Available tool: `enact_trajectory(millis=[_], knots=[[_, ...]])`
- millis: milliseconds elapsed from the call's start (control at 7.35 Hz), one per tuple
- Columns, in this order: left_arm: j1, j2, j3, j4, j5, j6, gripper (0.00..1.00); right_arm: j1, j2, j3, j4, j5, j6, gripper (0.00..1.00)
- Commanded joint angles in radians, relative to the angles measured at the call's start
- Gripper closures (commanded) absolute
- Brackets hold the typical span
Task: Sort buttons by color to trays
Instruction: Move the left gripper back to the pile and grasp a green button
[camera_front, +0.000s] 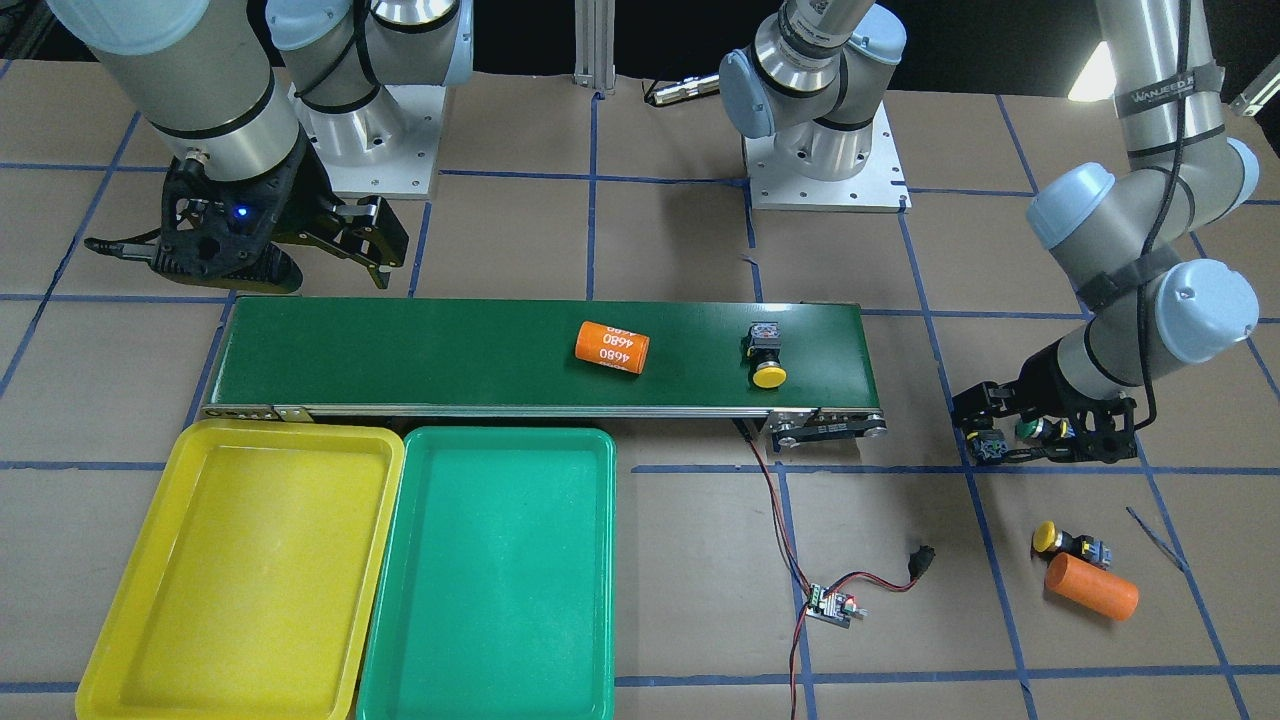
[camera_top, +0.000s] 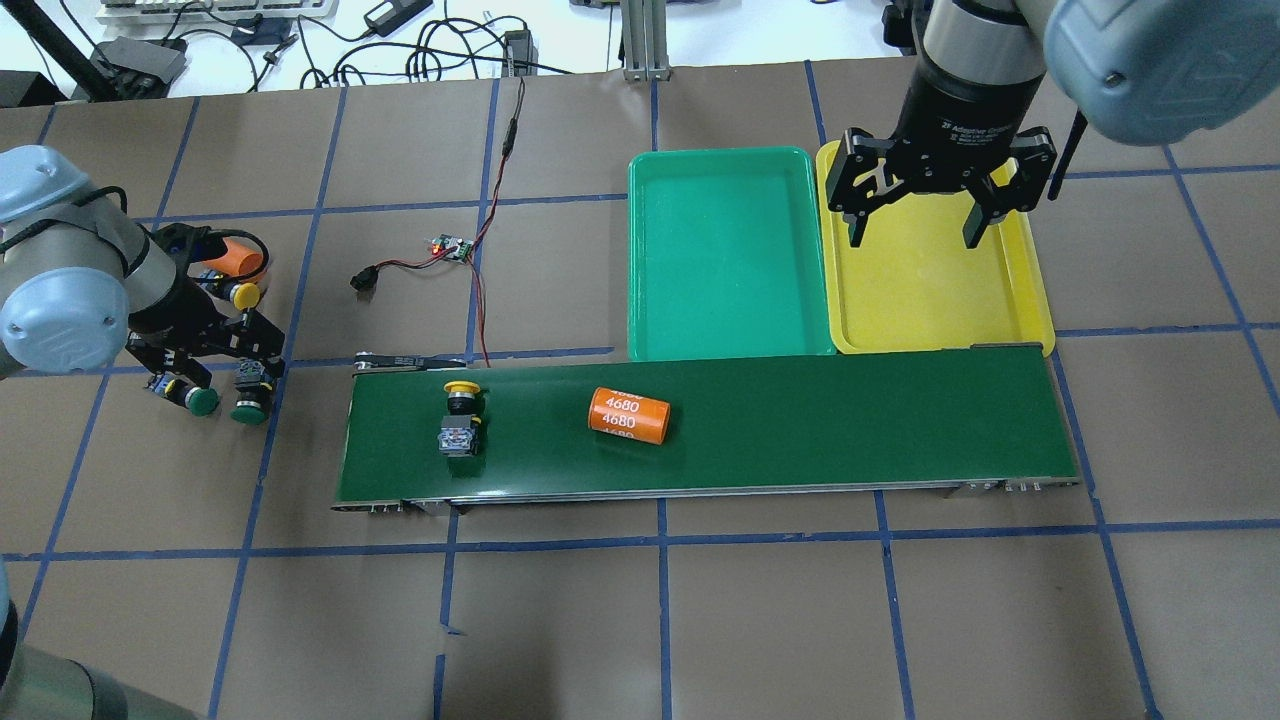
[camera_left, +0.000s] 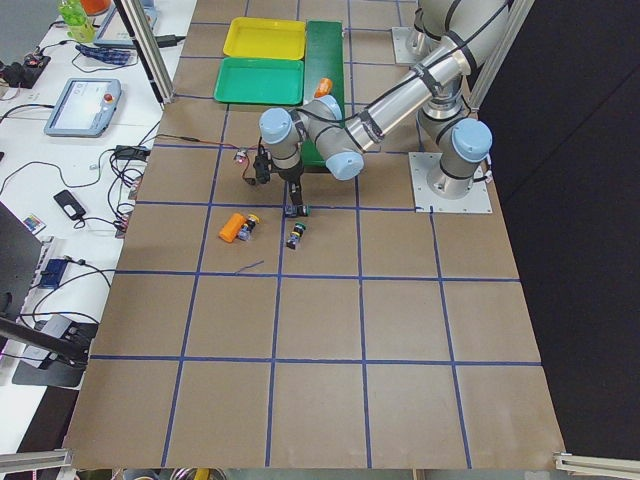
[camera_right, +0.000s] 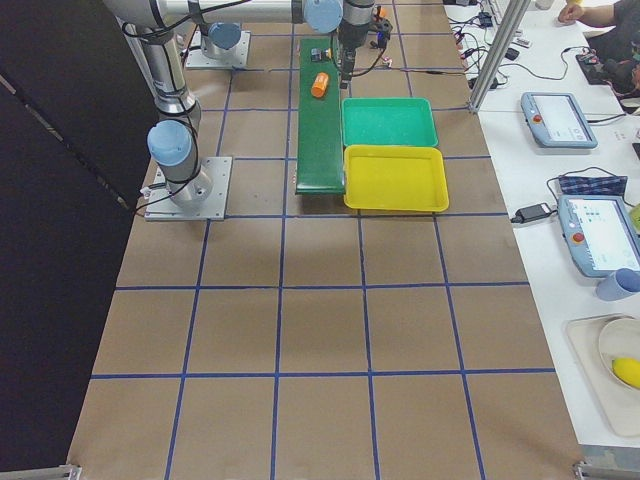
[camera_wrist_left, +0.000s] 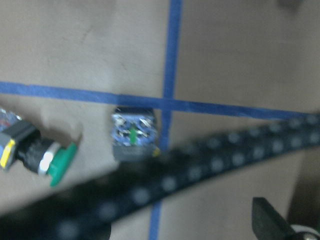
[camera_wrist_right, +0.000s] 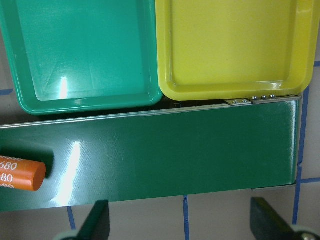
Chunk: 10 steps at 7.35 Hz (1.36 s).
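Since the left gripper (camera_top: 215, 362) hangs low with its jaws spread wide and nothing between them, right over a green-capped push-button switch with a dark blocky body (camera_top: 200, 400) and a second green-capped switch (camera_top: 250, 408), the likeliest slip is a closing finger catching both. It could also knock one so that it rolls on its round cap. The two lie just beside each other on the paper-covered table (camera_top: 700, 620), left of the belt.

Another risk sits on the long dark green conveyor belt (camera_top: 800, 420). An orange cylinder marked 4680 (camera_top: 628, 415) lies to the right of a yellow-capped push-button switch (camera_top: 460, 415), so it is closer to the right gripper (camera_top: 915, 240). That gripper hovers wide open and empty above the bright yellow shallow plastic tray (camera_top: 930, 310). Taking the cylinder for a button would spoil the sort. The green shallow plastic tray (camera_top: 730, 260) touches the yellow one along one rim, so a release near that seam could land in the wrong colour.

Counted:
- **Buttons:** four, two green and two yellow. The other yellow-capped switch (camera_top: 242, 294) lies on the table, farther out than the green pair and just beside a plain orange cylinder (camera_top: 238, 256).
- **Orange cylinders:** two.
- **Trays:** two, with no button in either.
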Motion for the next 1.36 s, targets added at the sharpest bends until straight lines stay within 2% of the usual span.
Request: enact_trajectory(millis=[0,136,408,544,952,1088,1224], knots=[[0.011,-0.045,-0.01,0.049,0.001,0.03,0.0,-0.001,0.0,0.007,-0.001,0.0,0.003,0.0],[0.011,-0.062,-0.016,0.08,-0.001,0.033,0.14,0.002,-0.004,0.007,0.0,0.001,0.016,0.0],[0.011,-0.074,-0.029,0.124,-0.002,0.093,0.77,0.002,-0.001,0.007,-0.003,0.003,0.018,0.0],[0.011,-0.055,-0.027,0.123,-0.001,0.073,0.91,-0.001,-0.001,0.007,-0.003,0.003,0.016,0.0],[-0.012,0.045,-0.021,0.073,0.005,0.051,0.92,0.002,-0.004,0.007,-0.003,0.005,0.018,0.0],[-0.014,0.108,-0.013,-0.042,0.002,-0.011,0.91,0.002,-0.001,0.009,-0.003,0.005,0.016,0.0],[-0.043,0.163,-0.016,-0.085,-0.01,-0.089,0.91,0.002,-0.001,0.009,-0.001,0.005,0.016,0.0]])
